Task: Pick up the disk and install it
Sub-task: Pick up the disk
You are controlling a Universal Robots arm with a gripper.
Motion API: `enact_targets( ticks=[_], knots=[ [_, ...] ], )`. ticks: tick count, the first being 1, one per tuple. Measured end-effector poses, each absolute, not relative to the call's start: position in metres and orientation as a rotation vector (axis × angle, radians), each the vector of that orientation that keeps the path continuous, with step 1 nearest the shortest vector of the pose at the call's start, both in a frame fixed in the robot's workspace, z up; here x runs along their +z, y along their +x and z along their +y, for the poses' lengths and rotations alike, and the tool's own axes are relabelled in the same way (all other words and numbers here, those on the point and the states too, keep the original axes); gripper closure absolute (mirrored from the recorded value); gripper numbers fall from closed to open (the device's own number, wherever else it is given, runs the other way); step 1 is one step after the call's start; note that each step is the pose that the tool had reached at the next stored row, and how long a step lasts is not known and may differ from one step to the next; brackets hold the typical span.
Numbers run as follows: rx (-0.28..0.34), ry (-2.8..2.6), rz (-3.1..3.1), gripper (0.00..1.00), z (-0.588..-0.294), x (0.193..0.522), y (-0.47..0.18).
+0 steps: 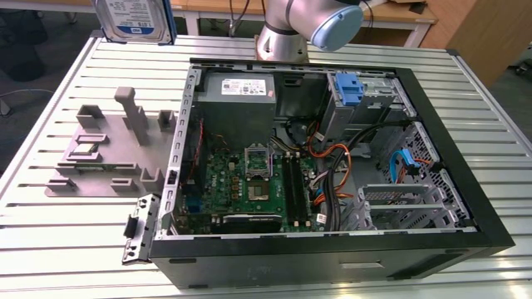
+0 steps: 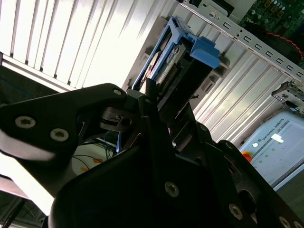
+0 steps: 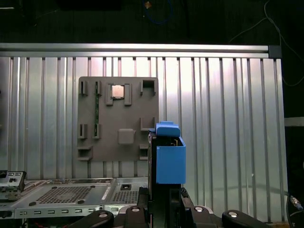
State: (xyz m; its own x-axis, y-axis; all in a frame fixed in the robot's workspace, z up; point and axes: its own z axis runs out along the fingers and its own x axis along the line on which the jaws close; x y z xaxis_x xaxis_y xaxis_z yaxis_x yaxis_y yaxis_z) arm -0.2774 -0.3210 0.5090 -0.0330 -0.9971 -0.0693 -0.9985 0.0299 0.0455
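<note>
The disk point(image 1: 133, 18), a silver hard drive with a white-and-blue label and a blue carrier frame, hangs high above the table's far corner at the exterior view's left, clear of the open computer case point(image 1: 332, 243). In the first wrist view the disk point(image 3: 169, 159) stands edge-on, its blue frame rising out of my gripper point(image 3: 164, 206), which is shut on its lower end. The second wrist view shows the same hold: the black gripper point(image 2: 153, 102) clamps the disk point(image 2: 183, 54) from both sides.
A grey fixture plate point(image 1: 104, 156) with posts and a small chip lies on the slatted table point(image 1: 75, 249) beside the case. Inside the case are the motherboard point(image 1: 249, 180), cables, a blue bracket point(image 1: 349, 90) and a metal drive cage point(image 1: 399, 202). The arm's base point(image 1: 287, 34) stands behind the case.
</note>
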Motion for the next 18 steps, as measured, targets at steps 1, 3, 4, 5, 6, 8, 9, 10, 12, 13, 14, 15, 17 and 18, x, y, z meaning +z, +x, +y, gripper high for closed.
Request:
enact_targets(
  ticks=[1,3,4,5,6,8,9,10,12,13,14,15,17,18],
  knots=[
    [0.126,-2.172,2.241,0.65,-0.321,0.509,-0.276],
    [0.126,-2.172,2.241,0.65,-0.321,0.509,-0.272],
    [0.126,-2.172,2.241,0.65,-0.321,0.509,-0.269],
    [0.126,-2.172,2.241,0.65,-0.321,0.509,-0.267],
    [0.126,-2.172,2.241,0.65,-0.321,0.509,-0.263],
    [0.126,-2.172,2.241,0.65,-0.321,0.509,-0.256],
    [0.126,-2.172,2.241,0.65,-0.321,0.509,-0.253],
    [0.127,-2.172,2.242,0.65,-0.321,0.509,-0.249],
    [0.127,-2.172,2.241,0.65,-0.321,0.509,-0.242],
    [0.126,-2.172,2.241,0.65,-0.321,0.509,-0.24],
    [0.127,-2.172,2.241,0.65,-0.321,0.509,-0.238],
    [0.126,-2.172,2.241,0.65,-0.321,0.509,-0.237],
    [0.126,-2.172,2.241,0.65,-0.321,0.509,-0.236],
    [0.127,-2.172,2.241,0.65,-0.321,0.509,-0.235]
  ],
)
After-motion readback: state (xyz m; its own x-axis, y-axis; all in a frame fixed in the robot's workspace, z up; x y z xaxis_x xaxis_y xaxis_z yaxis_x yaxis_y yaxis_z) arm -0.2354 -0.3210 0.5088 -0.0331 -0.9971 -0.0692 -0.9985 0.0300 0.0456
